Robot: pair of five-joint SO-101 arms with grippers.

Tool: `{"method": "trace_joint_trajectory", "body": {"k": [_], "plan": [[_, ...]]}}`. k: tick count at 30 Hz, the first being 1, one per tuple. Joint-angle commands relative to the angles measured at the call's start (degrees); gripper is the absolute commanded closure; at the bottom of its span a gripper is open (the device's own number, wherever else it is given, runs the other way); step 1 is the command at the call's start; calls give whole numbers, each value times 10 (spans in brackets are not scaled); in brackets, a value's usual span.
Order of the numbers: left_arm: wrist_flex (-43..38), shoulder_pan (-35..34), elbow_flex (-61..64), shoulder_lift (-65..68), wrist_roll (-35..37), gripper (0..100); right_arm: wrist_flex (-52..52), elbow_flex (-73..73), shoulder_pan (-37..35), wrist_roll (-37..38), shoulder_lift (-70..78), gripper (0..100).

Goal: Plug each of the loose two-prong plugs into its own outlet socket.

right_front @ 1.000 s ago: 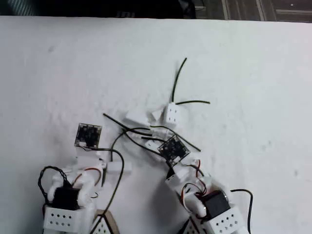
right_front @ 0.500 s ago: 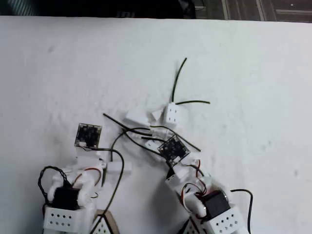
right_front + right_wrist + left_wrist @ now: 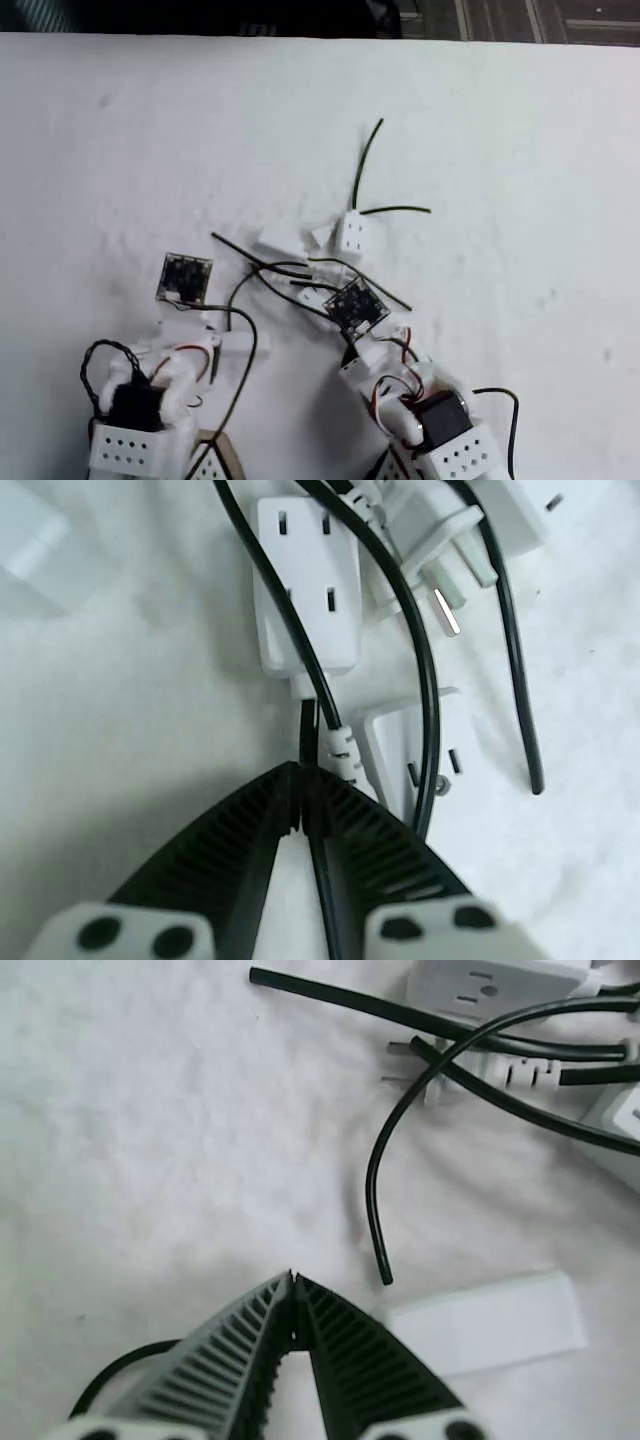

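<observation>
The tangle of black cables [image 3: 362,165], plugs and sockets lies on the white table [image 3: 520,150], about midway between its side edges and nearer the arms' edge than the far one. The left gripper [image 3: 292,1282] hangs over bare table, its ribbed jaws pressed together on nothing. A cut cable end [image 3: 384,1275] and a flat white block [image 3: 485,1322] lie just beside it, and a two-prong plug [image 3: 425,1078] lies farther off, unplugged beneath crossing cables. The right gripper [image 3: 300,780] is closed too. A cable's white strain relief [image 3: 341,750] sits right at its tips, seemingly outside the jaws. Beyond lie a white outlet block [image 3: 300,555] with two pairs of slots, unfilled, and a second plug [image 3: 440,540], its prongs bare.
</observation>
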Motion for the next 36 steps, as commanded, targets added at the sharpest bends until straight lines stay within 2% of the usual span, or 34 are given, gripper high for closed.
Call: {"method": "trace_joint_trajectory", "body": {"k": [1,8,10,17,20,23,26,30,36], "plan": [[4,5,-28,-2,2,973,3,3,0,-3,0,978],[-1,-88,-109,-2,1,973,3,3,0,-3,0,978],[-1,-101,-128,-2,-22,973,3,3,0,-3,0,978],[-4,-101,-188,-2,-312,973,3,3,-13,-6,0,978],[-4,-99,-203,-2,-388,973,3,3,-14,-6,0,978],[-2,-99,-215,-2,-396,973,3,3,-4,-2,-1,978],[14,-87,-223,0,-398,973,10,-12,35,-2,-1,977],[51,-30,-224,0,-398,973,29,-67,124,-2,-1,975],[53,-14,-224,8,-398,972,27,-104,256,21,-2,978]]}}
